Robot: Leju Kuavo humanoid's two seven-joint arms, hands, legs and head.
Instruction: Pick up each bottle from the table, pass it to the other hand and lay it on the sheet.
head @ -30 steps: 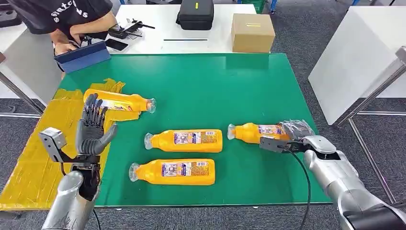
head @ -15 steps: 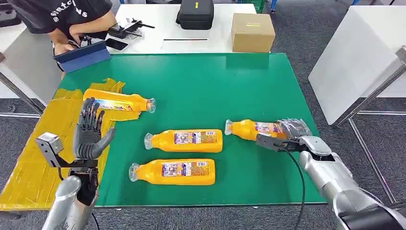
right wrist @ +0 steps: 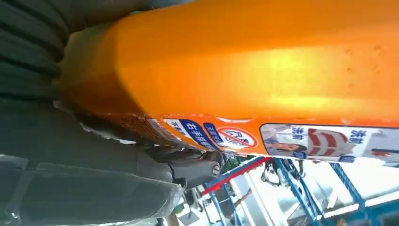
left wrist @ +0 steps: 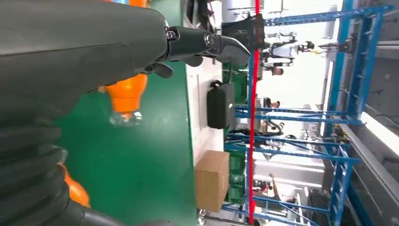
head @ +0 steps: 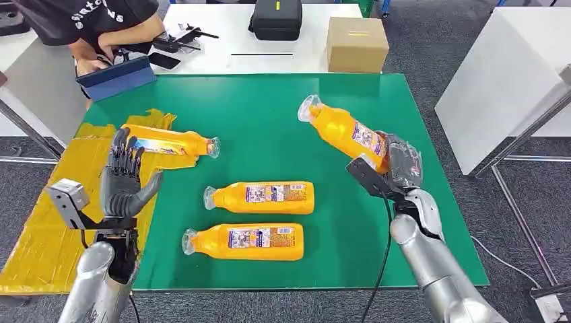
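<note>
My right hand (head: 402, 163) grips the base end of an orange bottle (head: 342, 129) and holds it lifted above the green table (head: 269, 114), its clear cap tilted up and to the far left; the bottle's orange side (right wrist: 263, 70) is right up against the right wrist camera. My left hand (head: 124, 180) is raised with its fingers spread and holds nothing, near the yellow sheet (head: 54, 202). One orange bottle (head: 168, 142) lies on the sheet's far edge. Two more bottles (head: 259, 197) (head: 244, 241) lie flat mid-table.
A person leans over a blue tablet (head: 114, 77) at the far left. On the white table behind stand a cardboard box (head: 356, 44) and a black case (head: 277, 19). A white table (head: 505, 81) stands to the right.
My right hand has lifted its bottle off the table and swung it up, cap now pointing to the far left. The left hand has stayed raised and barely moved.
</note>
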